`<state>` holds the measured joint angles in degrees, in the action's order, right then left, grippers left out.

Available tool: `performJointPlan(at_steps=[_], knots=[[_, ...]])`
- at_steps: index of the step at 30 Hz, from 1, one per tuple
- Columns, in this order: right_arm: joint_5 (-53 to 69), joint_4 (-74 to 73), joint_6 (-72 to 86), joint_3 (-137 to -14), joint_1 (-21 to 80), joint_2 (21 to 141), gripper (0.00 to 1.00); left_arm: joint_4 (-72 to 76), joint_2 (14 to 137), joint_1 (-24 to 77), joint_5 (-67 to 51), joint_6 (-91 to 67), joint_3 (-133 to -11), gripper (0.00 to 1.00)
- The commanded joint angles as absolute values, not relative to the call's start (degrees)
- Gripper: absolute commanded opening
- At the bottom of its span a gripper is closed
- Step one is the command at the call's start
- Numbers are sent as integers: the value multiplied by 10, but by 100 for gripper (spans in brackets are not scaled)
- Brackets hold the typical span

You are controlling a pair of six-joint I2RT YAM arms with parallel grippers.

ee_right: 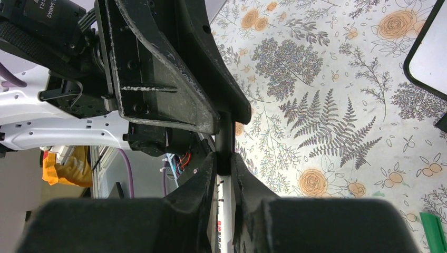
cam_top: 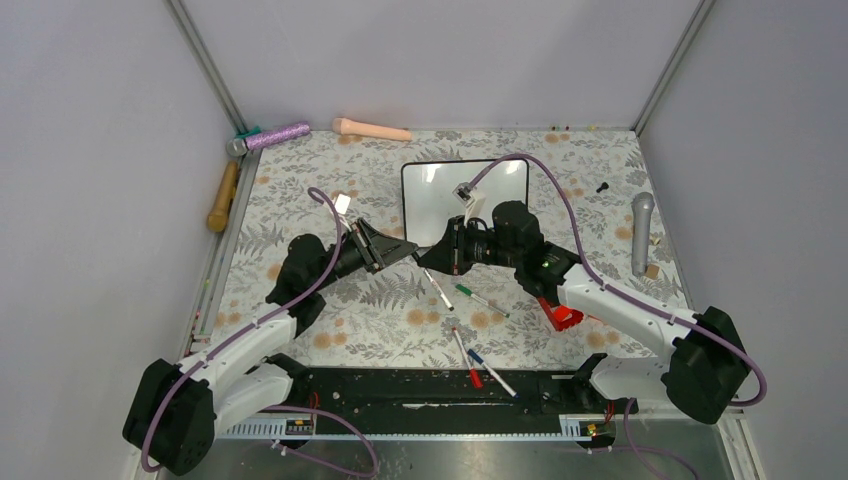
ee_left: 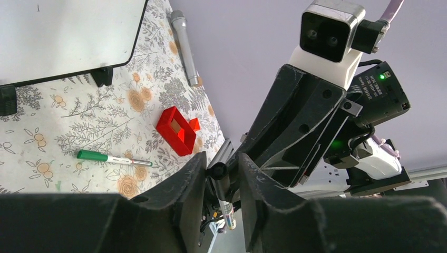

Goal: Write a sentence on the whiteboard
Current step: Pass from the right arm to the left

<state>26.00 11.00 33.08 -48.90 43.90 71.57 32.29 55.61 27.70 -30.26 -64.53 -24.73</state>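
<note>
Right gripper (ee_right: pixel 224 171) is clamped on the marker (ee_right: pixel 221 211); left gripper (ee_left: pixel 221 179) straddles its cap (ee_left: pixel 217 171) (pinching or not, I cannot tell). A loose hold could slip off, leaving it capped. The whiteboard (cam_top: pixel 430 195) lies blank at 12 o'clock

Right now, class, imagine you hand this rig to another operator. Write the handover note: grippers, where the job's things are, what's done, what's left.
Right gripper: shut on the marker, which is held lengthwise between its fingers.
Left gripper: its fingers sit on either side of the marker's black cap. Whether they grip it is unclear.
Whiteboard: on the table, just beyond both grippers. No words show on its visible surface.
Done: marker picked up.
Left: pull the cap off, then do all the writing.
</note>
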Motion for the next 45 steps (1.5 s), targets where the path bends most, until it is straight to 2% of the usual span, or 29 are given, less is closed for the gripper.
performJointPlan(at_steps=[1, 8, 10, 12, 18, 20, 22, 23, 25, 28, 32, 34, 37, 42, 45], knots=[[251, 121, 326, -511, 437, 707, 0, 352, 557, 281, -326, -646, -253, 29], [253, 125, 331, -513, 436, 713, 0, 358, 556, 283, -327, -650, -250, 27], [253, 127, 331, -515, 437, 713, 0, 358, 558, 283, -331, -650, -249, 38], [254, 127, 331, -516, 436, 714, 0, 358, 557, 283, -333, -650, -248, 40], [253, 129, 333, -517, 436, 714, 0, 352, 556, 283, -333, -649, -246, 29], [255, 129, 334, -517, 437, 715, 0, 353, 557, 283, -337, -648, -246, 12], [257, 129, 336, -518, 437, 716, 0, 352, 554, 283, -334, -649, -247, 1], [258, 129, 338, -518, 436, 717, 2, 350, 554, 283, -333, -649, -248, 0], [258, 129, 338, -516, 437, 715, 19, 347, 552, 283, -333, -654, -251, 0], [251, 128, 339, -509, 436, 703, 32, 342, 546, 279, -323, -662, -252, 0], [216, 136, 347, -486, 435, 670, 67, 340, 529, 271, -288, -679, -249, 0], [186, 151, 364, -471, 434, 650, 77, 358, 521, 271, -265, -695, -248, 0], [130, 205, 417, -439, 434, 628, 80, 389, 517, 271, -224, -730, -248, 0], [96, 388, 519, -378, 435, 631, 76, 467, 531, 271, -141, -792, -237, 0], [95, 405, 548, -392, 436, 654, 73, 493, 553, 271, -130, -811, -246, 0]])
